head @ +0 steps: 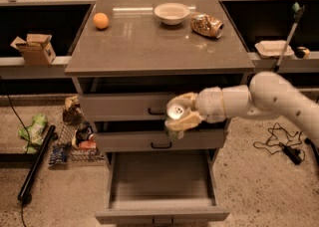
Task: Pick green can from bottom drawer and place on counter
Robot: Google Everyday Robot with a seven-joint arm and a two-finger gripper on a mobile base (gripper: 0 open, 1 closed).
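Observation:
My gripper (180, 114) is shut on the green can (174, 111), whose silver lid faces the camera. It holds the can in the air in front of the top and middle drawer fronts, above the open bottom drawer (162, 214) and below the edge of the counter (149, 42). The arm reaches in from the right. The bottom drawer is pulled out and its inside shows nothing in it.
On the counter lie an orange ball (100, 20), a white bowl (171, 13) and a shiny gold-brown packet (206, 25). The two upper drawers (124, 106) are shut. Clutter and a black pole (35, 164) lie on the floor at left; cables lie at right.

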